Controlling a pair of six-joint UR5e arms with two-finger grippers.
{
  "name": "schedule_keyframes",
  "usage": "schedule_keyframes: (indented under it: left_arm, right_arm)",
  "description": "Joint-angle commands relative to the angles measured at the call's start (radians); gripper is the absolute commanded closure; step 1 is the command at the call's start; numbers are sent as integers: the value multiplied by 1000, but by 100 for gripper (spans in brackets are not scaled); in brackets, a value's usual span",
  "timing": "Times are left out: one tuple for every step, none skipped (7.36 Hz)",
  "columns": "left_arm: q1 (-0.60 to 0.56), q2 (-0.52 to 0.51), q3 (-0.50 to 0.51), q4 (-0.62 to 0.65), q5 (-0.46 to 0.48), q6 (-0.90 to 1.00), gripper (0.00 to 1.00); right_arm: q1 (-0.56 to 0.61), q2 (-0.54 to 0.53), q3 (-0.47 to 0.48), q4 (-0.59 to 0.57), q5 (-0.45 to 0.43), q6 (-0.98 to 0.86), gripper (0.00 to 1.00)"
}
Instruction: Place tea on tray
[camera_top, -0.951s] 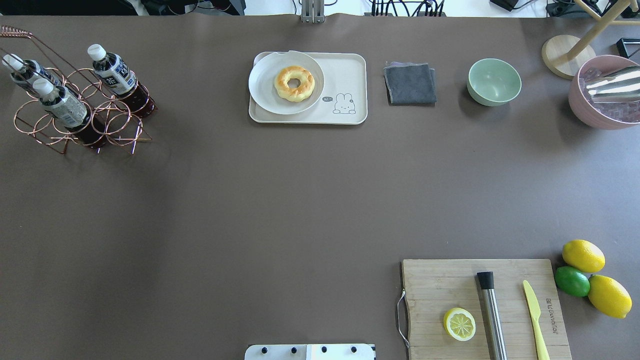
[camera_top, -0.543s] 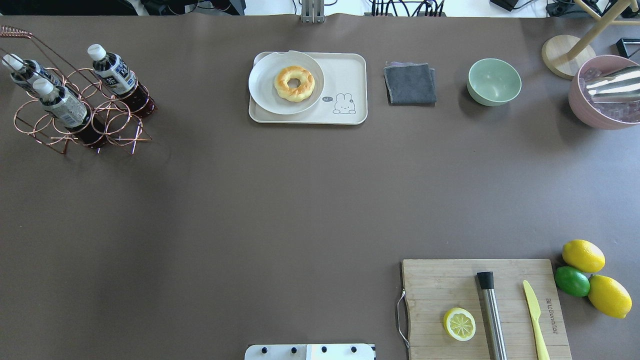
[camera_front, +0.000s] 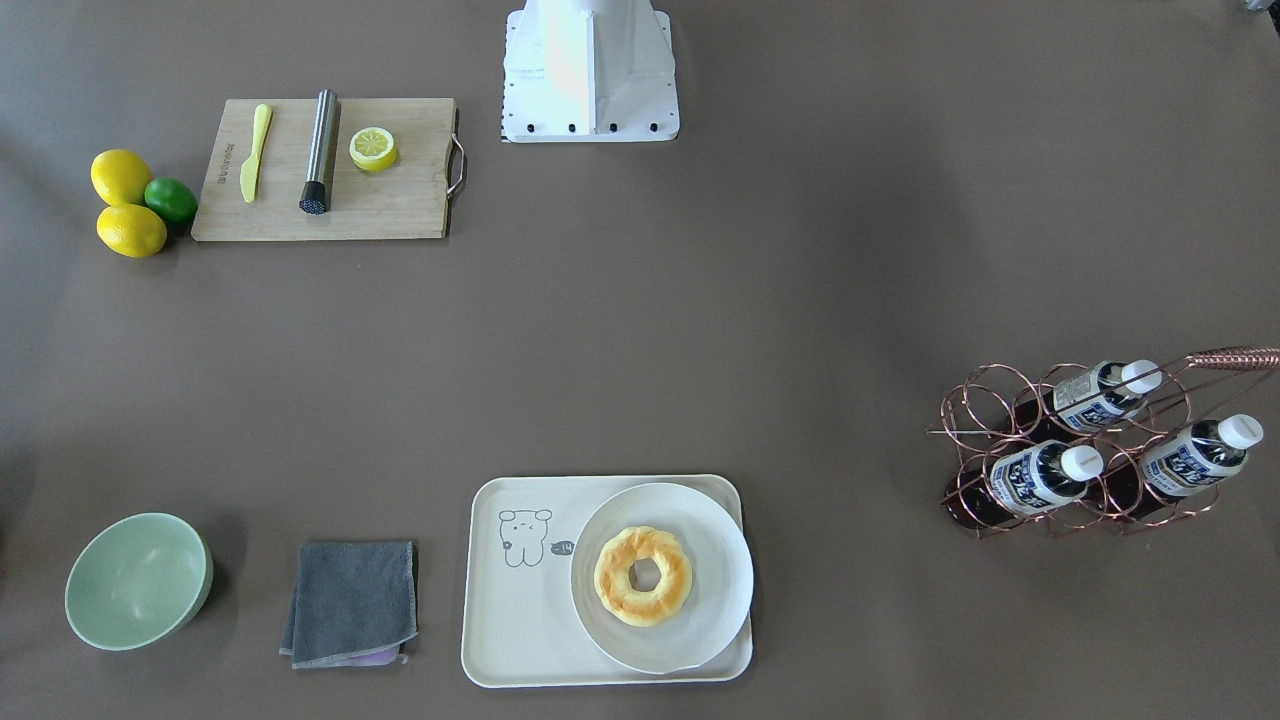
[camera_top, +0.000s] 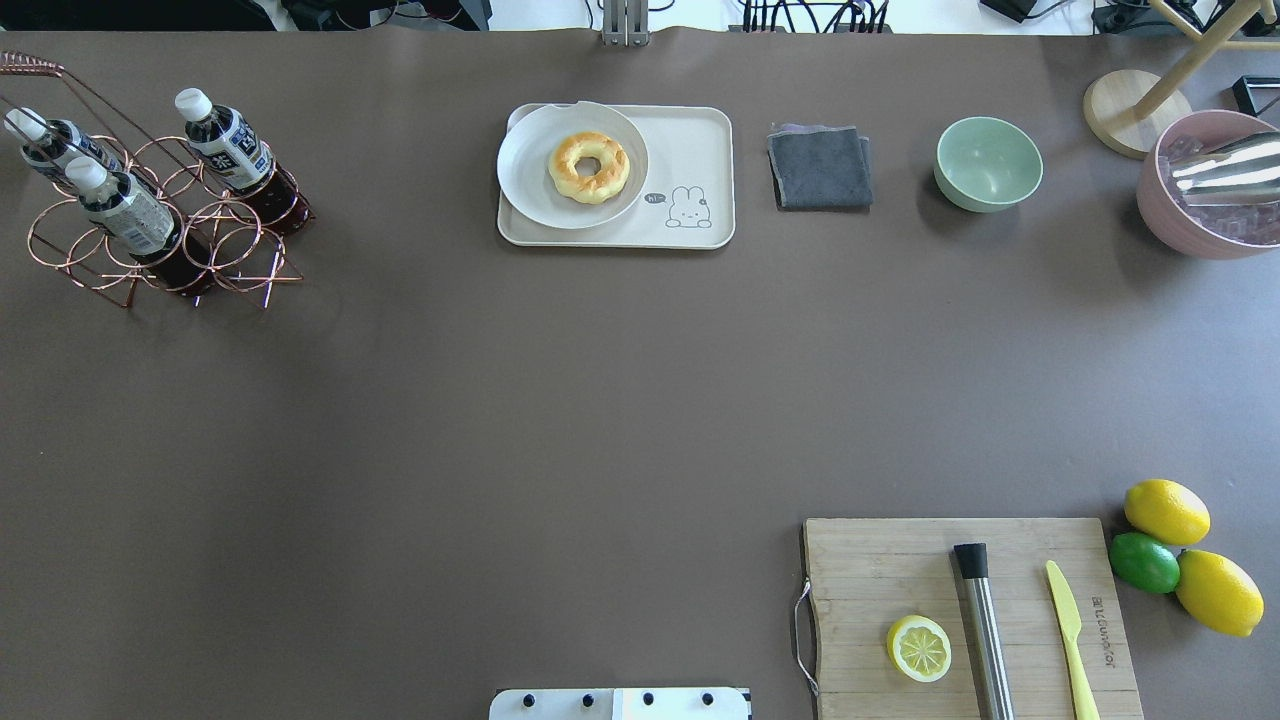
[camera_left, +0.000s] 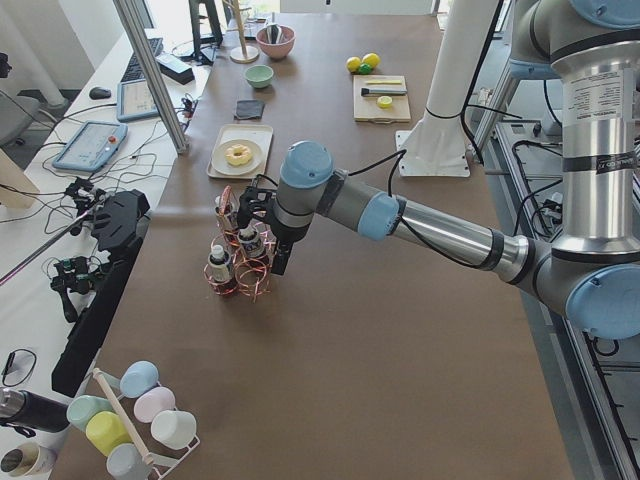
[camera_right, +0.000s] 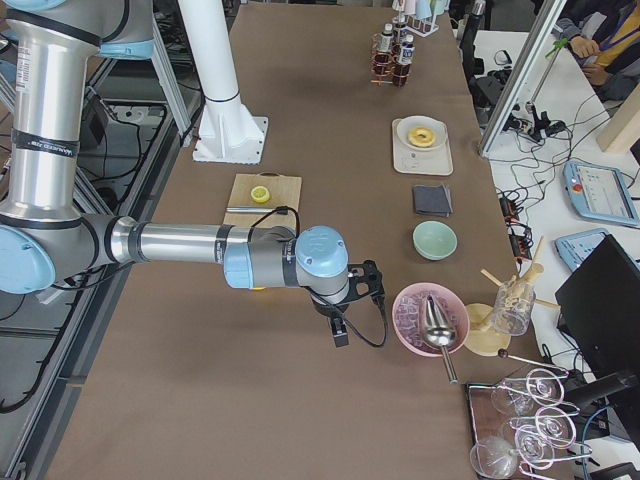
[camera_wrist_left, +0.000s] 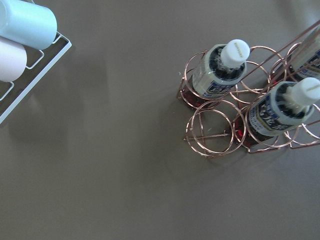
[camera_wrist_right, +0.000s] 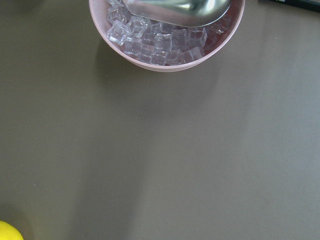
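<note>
Bright even light, soft shadows, sharp focus (glare on scoop (camera_top: 1225, 165))

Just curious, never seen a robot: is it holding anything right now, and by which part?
Apparently nothing: three tea bottles stand in the rack; the left gripper and right gripper look empty.

The right gripper (camera_right: 340, 335) hangs beside the pink ice bowl (camera_right: 412, 347), well apart from the tray (camera_right: 425, 164).

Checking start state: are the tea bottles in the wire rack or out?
In. All three tea bottles stand in rings of the copper rack; none on the tray.
</note>
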Motion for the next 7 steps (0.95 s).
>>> schedule_keyframes:
  left_arm:
    - [101,-46,-22,-97,24,-249,2]
    - [194,-69,-28,-143,114,-366,2]
    - [279,-77,-16,-195,186,-391,2]
    - [314,-118,13,-197,240,-431,2]
    - [322,-158,74,-200,262,-419,2]
    - [322,-213,130,-207,264,-422,2]
    - [324,-245,175,-218,268,-419,2]
  right_arm:
    - [-1,-21,0,2,64,-8,0]
    - [-1,-19,2,2,63,-8,0]
    - [-1,-18,2,2,61,-4,0]
    - [-2,-18,0,1,66,7,0]
    - [-2,-16,-4,2,63,7,0]
    - [-2,-16,-4,2,63,6,0]
    - [-2,-19,-3,4,63,3,0]
